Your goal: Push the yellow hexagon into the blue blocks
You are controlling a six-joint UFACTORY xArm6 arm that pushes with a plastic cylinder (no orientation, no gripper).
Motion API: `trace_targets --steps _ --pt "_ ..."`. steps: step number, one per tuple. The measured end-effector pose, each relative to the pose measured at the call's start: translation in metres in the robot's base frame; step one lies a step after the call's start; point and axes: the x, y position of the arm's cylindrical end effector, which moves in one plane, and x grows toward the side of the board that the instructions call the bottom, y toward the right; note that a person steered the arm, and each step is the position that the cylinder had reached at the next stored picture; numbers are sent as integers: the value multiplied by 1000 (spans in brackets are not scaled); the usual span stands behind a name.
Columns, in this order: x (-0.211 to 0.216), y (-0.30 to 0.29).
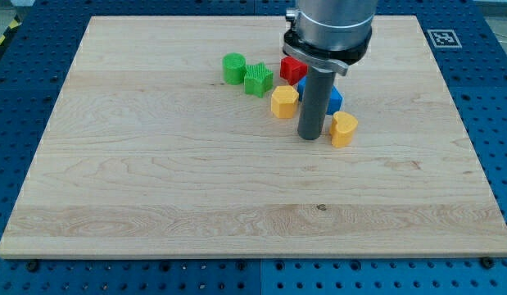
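Note:
The yellow hexagon [284, 102] lies on the wooden board just left of my rod. My tip [310, 137] rests on the board below and to the right of the hexagon, a small gap apart from it. The blue blocks [333, 99] sit behind the rod, mostly hidden by it; only a part shows on the rod's right and a sliver on its left. A yellow heart-shaped block [343, 129] lies just right of my tip.
A red block [292, 68] sits above the hexagon. A green round block [233, 68] and a green star-shaped block [258, 79] lie to the upper left. The wooden board [155, 180] rests on a blue perforated table.

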Motion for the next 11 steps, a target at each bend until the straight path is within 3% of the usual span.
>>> trace_targets --steps 2,3,5,6,7,10,11 --pt "0 119" --pt "1 131" --pt "12 -55" --pt "-14 -131" --pt "-51 -127" --pt "-50 75" --pt "-50 92"
